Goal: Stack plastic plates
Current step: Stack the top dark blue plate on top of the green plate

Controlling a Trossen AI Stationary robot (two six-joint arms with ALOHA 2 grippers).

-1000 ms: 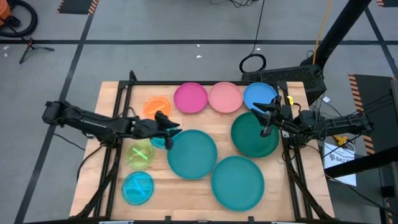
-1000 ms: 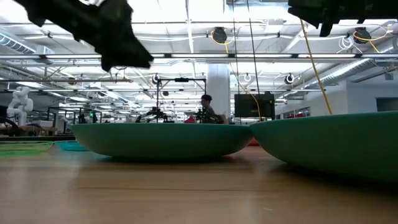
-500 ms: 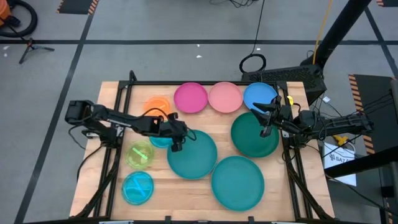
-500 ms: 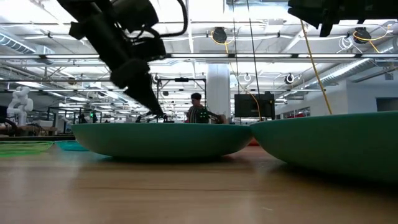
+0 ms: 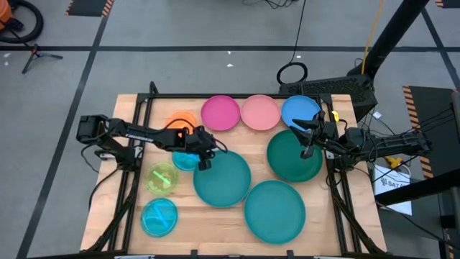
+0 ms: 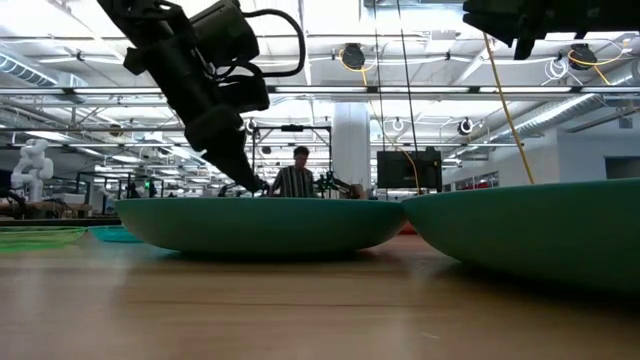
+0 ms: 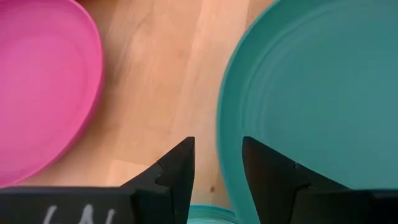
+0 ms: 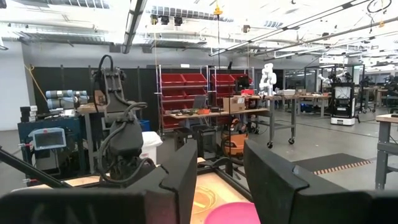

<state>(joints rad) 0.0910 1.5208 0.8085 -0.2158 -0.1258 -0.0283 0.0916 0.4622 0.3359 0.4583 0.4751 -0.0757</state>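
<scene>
From above, the wooden worktop (image 5: 215, 223) carries the plates spread out. A magenta plate (image 5: 220, 113), a pink plate (image 5: 259, 112) and a blue plate (image 5: 297, 110) sit in a row along the far edge. An orange plate (image 5: 180, 121) lies to the left of that row. A dark green plate (image 5: 291, 155) lies just in front of the blue one. Two large teal plates lie toward the middle: the upper teal plate (image 5: 222, 178) and the lower teal plate (image 5: 274, 210). A lime plate (image 5: 162, 178) and a cyan plate (image 5: 159, 216) sit at the left, and a small teal plate (image 5: 185, 161) lies partly under the left arm.

The left tool (image 5: 203, 162) hangs at the left rim of the upper teal plate. Its wrist view shows what the overhead cannot: the fingers (image 7: 180, 168) stand apart, released, straddling that plate's rim (image 7: 224, 149), with bare wood and the magenta plate (image 7: 43, 87) beside it.

The right tool (image 5: 307, 146) hovers over the dark green plate. Its wrist view looks out level into the room, with the fingers (image 8: 183, 168) parted and nothing between them.

The table-height view shows the left arm (image 6: 200, 90) slanting down behind the upper teal plate (image 6: 260, 222), and a person (image 6: 296, 176) far behind.
</scene>
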